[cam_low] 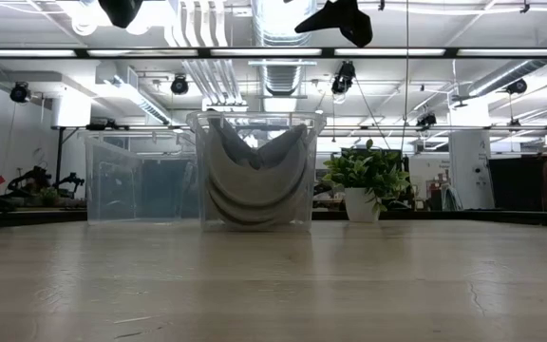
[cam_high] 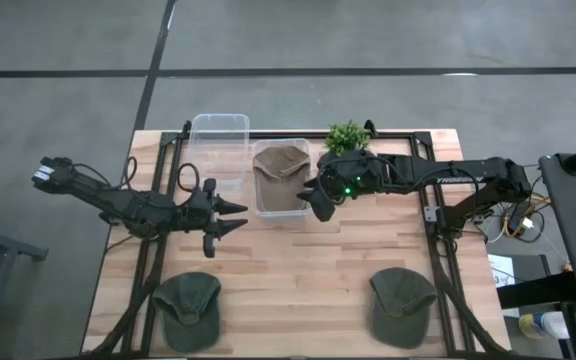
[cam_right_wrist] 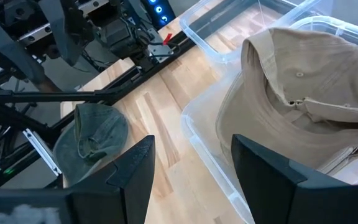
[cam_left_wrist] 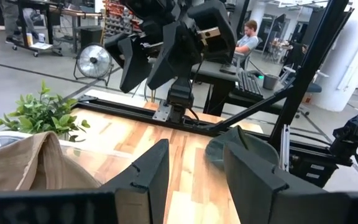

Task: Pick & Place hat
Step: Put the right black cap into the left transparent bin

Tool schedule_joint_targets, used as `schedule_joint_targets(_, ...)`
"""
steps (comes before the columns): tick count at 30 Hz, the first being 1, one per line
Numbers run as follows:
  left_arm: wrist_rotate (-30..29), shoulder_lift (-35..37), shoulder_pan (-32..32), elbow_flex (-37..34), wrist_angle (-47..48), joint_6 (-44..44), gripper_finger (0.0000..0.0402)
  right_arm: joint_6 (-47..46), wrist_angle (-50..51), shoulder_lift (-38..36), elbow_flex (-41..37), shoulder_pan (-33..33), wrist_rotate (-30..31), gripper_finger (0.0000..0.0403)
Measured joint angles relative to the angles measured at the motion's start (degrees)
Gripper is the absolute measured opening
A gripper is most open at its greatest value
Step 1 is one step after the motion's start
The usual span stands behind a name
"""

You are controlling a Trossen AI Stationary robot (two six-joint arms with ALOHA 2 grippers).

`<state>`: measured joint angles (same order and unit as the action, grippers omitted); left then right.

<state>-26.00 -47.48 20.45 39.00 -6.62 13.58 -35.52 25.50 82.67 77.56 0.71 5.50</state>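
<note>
Tan hat (cam_high: 280, 163) in clear bin (cam_high: 281, 207). Right gripper (cam_high: 317, 197) at bin edge, jaws apart, empty. Left gripper (cam_high: 236, 218) nearby, jaws apart. Green hats (cam_high: 187, 305) on surface (cam_high: 298, 270).

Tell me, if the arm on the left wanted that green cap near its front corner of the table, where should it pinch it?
Probably at the crown of the left green cap, coming straight down from above. It lies flat on the table, so the soft domed top is the only part that bunches between fingers. The left gripper is open, above the table.
</note>
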Motion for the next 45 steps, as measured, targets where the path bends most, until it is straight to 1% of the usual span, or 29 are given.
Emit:
schedule_joint_targets(18, 0.03, -0.04, 0.0, -1.07, -0.9, 1.84, 0.0145, 0.6, 0.0, 0.0, 0.0, -0.9, 0.01, 0.0205)
schedule_joint_targets(20, 2.14, -0.04, 0.0, -1.23, -0.85, 3.5, 0.0145, 0.59, 0.0, 0.0, 0.0, -1.42, 0.0, 0.0205)
schedule_joint_targets(23, 6.47, -0.05, 0.06, -2.02, -0.41, 7.16, 0.0145, 0.63, 0.0, 0.0, 0.0, -2.59, -0.81, 0.0205)
schedule_joint_targets(25, 7.52, -0.06, 0.11, -2.33, -0.49, 9.23, 0.0145, 1.27, 0.0, 0.0, 0.0, -3.47, -1.78, 0.0205)
schedule_joint_targets(28, 7.52, -0.03, 0.07, -2.51, -0.35, 10.46, 0.0145, 2.96, 0.0, 0.0, 0.0, -5.15, -2.4, 0.0205)
schedule_joint_targets(39, 8.13, 0.02, 0.07, -2.7, -0.25, 12.11, 0.0145, 2.72, 2.55, -0.01, 0.0, -12.01, -2.71, 0.0205)
schedule_joint_targets(42, 8.14, 0.02, 0.07, -2.71, -0.25, 12.12, 0.0145, 0.64, 5.02, 0.0, 0.0, -13.58, -2.75, 0.0205)
schedule_joint_targets(45, 8.15, 0.02, 0.07, -2.71, -0.23, 12.15, 0.0145, -4.14, 9.54, 0.0, 0.0, -15.16, -2.75, 0.0205)
